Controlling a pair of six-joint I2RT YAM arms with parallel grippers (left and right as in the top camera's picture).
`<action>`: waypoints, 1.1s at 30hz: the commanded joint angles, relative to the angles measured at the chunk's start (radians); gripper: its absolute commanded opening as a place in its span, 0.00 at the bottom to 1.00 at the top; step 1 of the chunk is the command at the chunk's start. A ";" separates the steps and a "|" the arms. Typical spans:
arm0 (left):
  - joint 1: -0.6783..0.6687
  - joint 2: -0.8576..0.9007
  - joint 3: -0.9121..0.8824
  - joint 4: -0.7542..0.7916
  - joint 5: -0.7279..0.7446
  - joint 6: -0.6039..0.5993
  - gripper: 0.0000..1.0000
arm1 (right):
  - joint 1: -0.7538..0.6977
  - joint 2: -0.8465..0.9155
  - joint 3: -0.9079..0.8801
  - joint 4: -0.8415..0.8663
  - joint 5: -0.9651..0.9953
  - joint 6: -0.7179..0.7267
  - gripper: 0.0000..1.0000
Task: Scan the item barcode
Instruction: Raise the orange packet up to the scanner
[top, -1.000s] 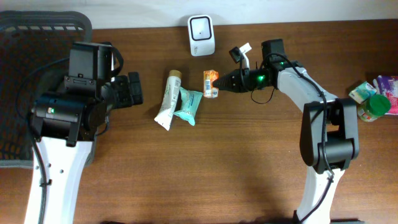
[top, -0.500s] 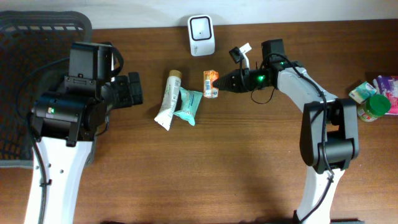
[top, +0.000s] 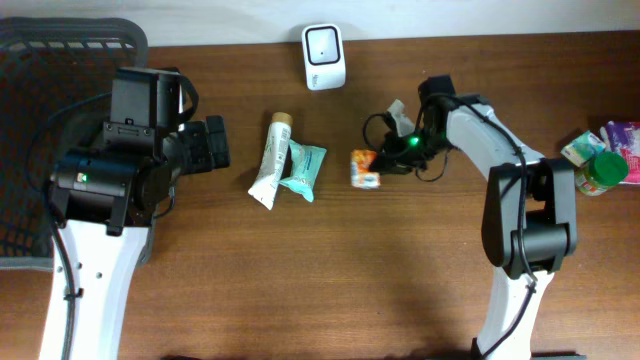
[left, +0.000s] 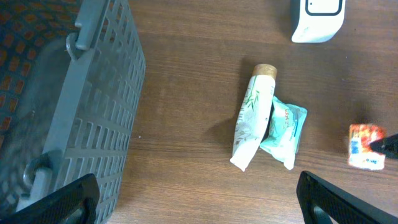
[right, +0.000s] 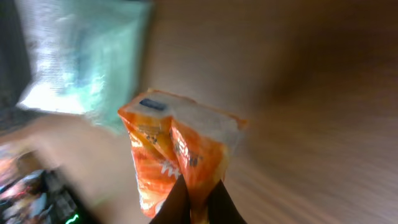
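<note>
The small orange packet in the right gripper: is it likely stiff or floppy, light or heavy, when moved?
Probably light: the shut right gripper holds the orange packet by one pinched edge alone. Its wrap looks folded and soft, so it may bend or swing. The thin edge might slip out.

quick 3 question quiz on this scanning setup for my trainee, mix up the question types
1. True or false: the right end effector is shut on the orange packet.
2. What lies against the white tube? A) teal pouch B) scanner C) green-lidded jar
3. Fill in: the left end effector has its jaws ____.
Key: 1 true; 2 A; 3 open.
</note>
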 joint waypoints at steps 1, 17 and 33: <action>0.003 0.000 0.000 -0.001 -0.014 0.015 0.99 | 0.027 -0.024 0.184 -0.074 0.456 0.060 0.04; 0.003 0.000 0.000 -0.001 -0.014 0.015 0.99 | 0.251 0.066 0.246 0.747 0.961 -0.555 0.04; 0.003 0.000 0.000 -0.001 -0.014 0.015 0.99 | 0.303 0.230 0.247 1.216 0.863 -0.760 0.04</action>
